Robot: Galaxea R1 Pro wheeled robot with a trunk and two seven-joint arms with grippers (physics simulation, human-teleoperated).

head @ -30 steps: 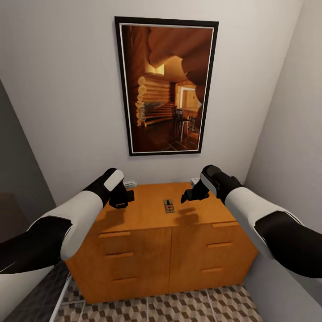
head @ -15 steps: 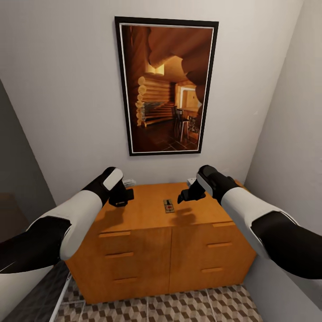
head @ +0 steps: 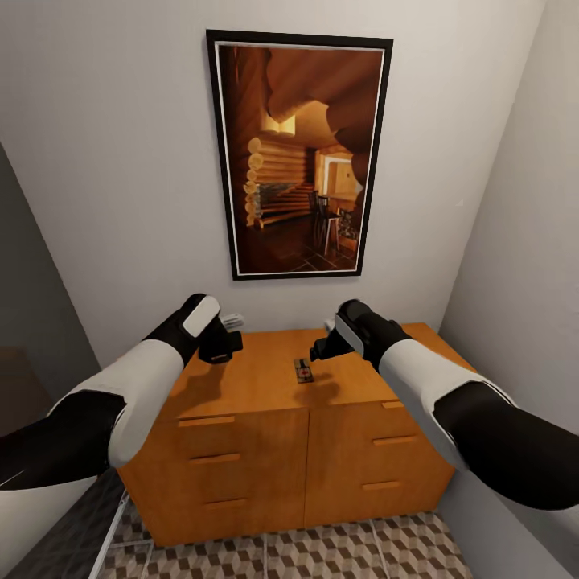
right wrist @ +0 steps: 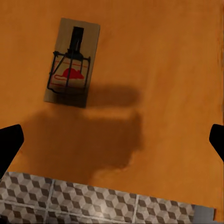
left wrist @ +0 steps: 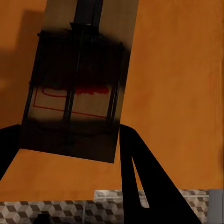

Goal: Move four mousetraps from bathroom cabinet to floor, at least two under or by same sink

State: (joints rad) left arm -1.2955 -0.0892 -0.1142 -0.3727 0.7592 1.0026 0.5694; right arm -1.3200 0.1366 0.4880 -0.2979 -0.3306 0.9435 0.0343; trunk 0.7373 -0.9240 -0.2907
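The orange-brown cabinet (head: 265,450) stands against the wall below me. One mousetrap (head: 303,371) lies flat on the middle of its top, a tan board with dark wire and a red mark (right wrist: 71,63). My right gripper (head: 320,350) hovers just right of and above it, open (right wrist: 113,142) with nothing between its fingers. My left gripper (head: 219,347) hangs over the top's back left, shut on another mousetrap (left wrist: 77,79) that sits lifted between its dark fingers (left wrist: 137,172). The bathroom floor (head: 322,551) shows in front of the cabinet. The bathroom sink is out of view.
A large framed picture (head: 297,153) hangs on the wall above the cabinet. Walls close in on the right (head: 523,241) and a dark panel on the left (head: 32,305). The cabinet drawers are shut, with bar handles (head: 207,420).
My right gripper has moved left to hover near the trap lying on the cabinet top. My left gripper has risen slightly with its trap.
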